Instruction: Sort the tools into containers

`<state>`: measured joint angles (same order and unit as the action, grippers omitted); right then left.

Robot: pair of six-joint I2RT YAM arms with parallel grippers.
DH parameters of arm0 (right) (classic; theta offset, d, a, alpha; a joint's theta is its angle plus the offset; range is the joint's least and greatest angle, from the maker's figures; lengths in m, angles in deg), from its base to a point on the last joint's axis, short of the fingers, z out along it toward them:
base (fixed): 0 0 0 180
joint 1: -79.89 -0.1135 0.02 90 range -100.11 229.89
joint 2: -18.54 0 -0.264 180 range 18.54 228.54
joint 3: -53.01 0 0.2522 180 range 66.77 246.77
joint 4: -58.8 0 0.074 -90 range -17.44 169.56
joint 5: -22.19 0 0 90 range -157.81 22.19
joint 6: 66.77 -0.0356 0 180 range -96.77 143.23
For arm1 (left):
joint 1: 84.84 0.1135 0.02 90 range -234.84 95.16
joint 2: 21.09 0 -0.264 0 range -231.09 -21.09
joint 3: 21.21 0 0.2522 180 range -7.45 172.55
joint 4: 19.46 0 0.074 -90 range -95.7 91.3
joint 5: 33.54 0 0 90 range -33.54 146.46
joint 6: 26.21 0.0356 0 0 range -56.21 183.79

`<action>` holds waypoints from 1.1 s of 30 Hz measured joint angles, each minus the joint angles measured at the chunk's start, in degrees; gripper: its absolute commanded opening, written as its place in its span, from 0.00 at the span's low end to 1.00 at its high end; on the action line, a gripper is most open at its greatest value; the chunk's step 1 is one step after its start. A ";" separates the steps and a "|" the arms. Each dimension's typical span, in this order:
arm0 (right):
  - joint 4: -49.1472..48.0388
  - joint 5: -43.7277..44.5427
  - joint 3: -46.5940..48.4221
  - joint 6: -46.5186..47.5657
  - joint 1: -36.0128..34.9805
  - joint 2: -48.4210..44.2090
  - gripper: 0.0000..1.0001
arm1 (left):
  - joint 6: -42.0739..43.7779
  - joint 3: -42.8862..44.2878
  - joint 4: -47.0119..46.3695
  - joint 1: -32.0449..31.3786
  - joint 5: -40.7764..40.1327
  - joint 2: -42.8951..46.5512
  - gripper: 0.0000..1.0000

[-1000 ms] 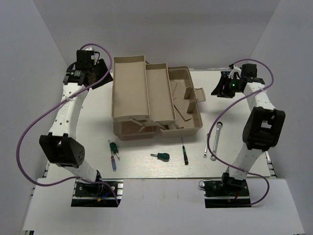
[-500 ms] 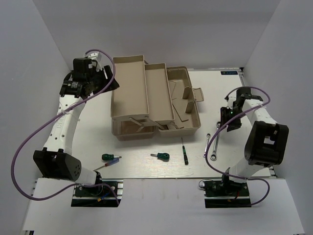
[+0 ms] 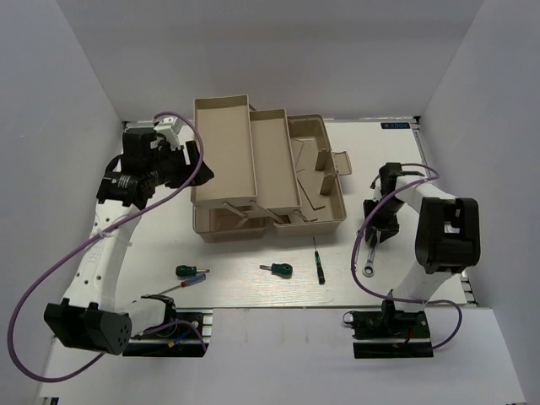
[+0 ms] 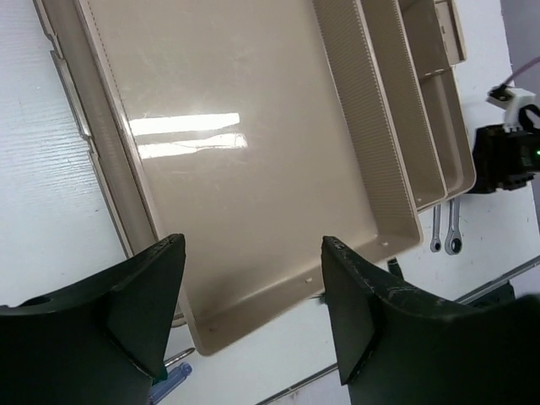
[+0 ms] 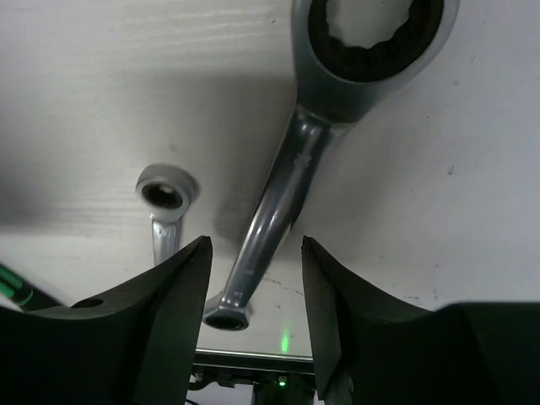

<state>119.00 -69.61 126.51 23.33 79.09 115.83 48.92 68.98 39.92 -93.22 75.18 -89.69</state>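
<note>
The beige toolbox stands open at mid table, with its left tray (image 3: pixel 224 152), second tray (image 3: pixel 275 160) and base (image 3: pixel 325 190). My left gripper (image 3: pixel 194 164) is open and empty over the left tray's near end (image 4: pixel 253 169). My right gripper (image 3: pixel 375 229) is open and low over two silver wrenches (image 3: pixel 368 253). The larger wrench's shaft (image 5: pixel 283 194) lies between its fingers, and the smaller wrench (image 5: pixel 164 198) lies to the left. On the table lie the green-and-black screwdriver (image 3: pixel 191 272), the stubby green screwdriver (image 3: pixel 277 269) and the thin black-green screwdriver (image 3: pixel 318 260).
A blue-handled shaft (image 4: pixel 171 380) lies by the tray's near corner. White walls enclose the table on the left, back and right. The arm bases (image 3: pixel 164 329) sit at the near edge. Purple cables loop off both arms.
My right arm has swung forward and down from the back right onto the wrenches. My left gripper has moved forward along the left tray. The green-and-black screwdriver now lies crosswise, not lengthwise.
</note>
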 measured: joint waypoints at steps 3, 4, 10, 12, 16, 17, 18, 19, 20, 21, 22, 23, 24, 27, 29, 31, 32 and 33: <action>0.04 3.26 0.15 -3.39 -1.18 2.86 0.53 | 0.11 -1.42 0.66 0.00 0.15 2.64 0.76; 0.09 3.74 0.15 -3.96 -1.33 2.93 0.53 | 0.15 -1.84 0.87 0.00 0.15 3.23 0.76; -0.83 5.92 -1.14 -8.37 -1.51 2.14 0.44 | 0.13 -5.16 1.92 0.00 0.33 5.75 0.76; -1.46 6.05 -1.97 -9.57 -1.46 1.46 0.33 | -0.11 -6.10 2.03 -0.17 0.39 6.25 0.76; -2.97 6.34 -4.15 -12.22 -1.46 -0.24 0.09 | -0.79 -6.34 1.90 -0.48 1.03 6.67 0.76; -3.37 6.23 -4.61 -12.81 -1.40 -0.61 0.02 | -0.85 -6.34 1.92 -0.50 1.27 6.64 0.76; -3.72 6.10 -4.90 -13.16 -1.20 -0.92 0.00 | -0.94 -6.34 1.95 -0.52 1.49 6.58 0.76; -3.96 6.05 -5.14 -13.31 -1.16 -1.09 0.00 | -1.05 -6.32 1.95 -0.68 1.70 6.49 0.76; -4.07 6.12 -5.18 -13.40 -1.07 -1.29 0.00 | -1.07 -6.32 1.97 -0.81 1.86 6.32 0.76; -4.13 6.14 -5.18 -13.42 -1.05 -1.38 0.00 | -1.20 -6.29 1.92 -0.90 2.21 6.12 0.76; -4.20 6.14 -5.16 -13.40 -0.96 -1.51 0.00 | -1.29 -6.29 1.95 -1.05 2.67 5.77 0.76; -4.31 6.05 -5.20 -13.40 -0.79 -1.81 0.00 | -1.55 -6.27 1.90 -1.20 3.15 5.46 0.76; -4.50 5.84 -5.42 -13.40 -0.63 -2.08 0.00 | -1.73 -6.21 1.86 -1.46 3.65 5.05 0.76; -4.74 5.20 -5.42 -12.98 0.50 -2.51 0.00 | -2.14 -6.19 1.29 -2.40 4.94 3.93 0.75; -5.64 5.25 -5.35 -12.26 1.60 -2.95 0.00 | -2.16 -6.19 0.79 -3.15 5.57 3.45 0.75; -6.34 5.14 -4.55 -11.34 2.47 -3.17 0.00 | -2.19 -6.19 0.20 -3.63 6.03 3.23 0.75; -6.36 4.98 -3.82 -10.91 2.86 -3.34 0.00 | -2.29 -6.19 -0.13 -4.02 6.19 3.21 0.75; -6.43 4.79 -3.17 -10.45 3.13 -3.63 0.00 | -2.40 -6.19 -0.48 -4.35 6.25 3.21 0.75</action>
<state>112.57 -64.82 123.35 12.88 82.22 112.20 46.51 62.79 39.44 -97.57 81.43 -86.48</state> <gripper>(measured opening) 0.253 0.747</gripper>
